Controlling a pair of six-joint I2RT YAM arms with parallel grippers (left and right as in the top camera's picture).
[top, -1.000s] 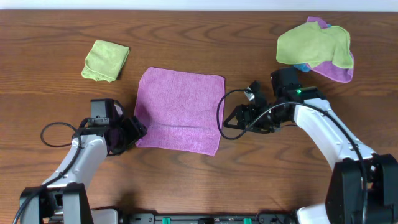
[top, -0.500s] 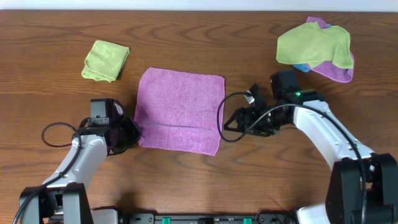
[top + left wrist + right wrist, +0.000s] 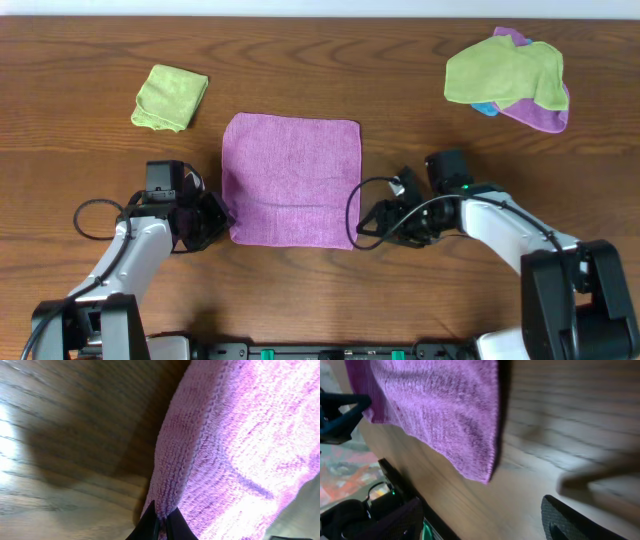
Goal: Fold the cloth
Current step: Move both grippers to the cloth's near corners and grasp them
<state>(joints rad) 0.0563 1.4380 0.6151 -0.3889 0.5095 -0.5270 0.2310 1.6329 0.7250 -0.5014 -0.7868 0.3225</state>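
Cloths: 1 purple cloth [image 3: 291,180] spread flat mid-table, 1 folded green cloth [image 3: 170,96] at the far left, and 1 heap [image 3: 508,78] of green, purple and blue ones at the far right. The table [image 3: 400,60] is brown wood. Both arms reach low and inward; the left gripper [image 3: 218,214] pinches the cloth's near-left corner, and the right gripper [image 3: 366,222] is spread wide just beside the near-right corner

Wooden table [image 3: 300,60] with purple cloth [image 3: 292,180], green cloth [image 3: 170,97], cloth pile [image 3: 507,75]
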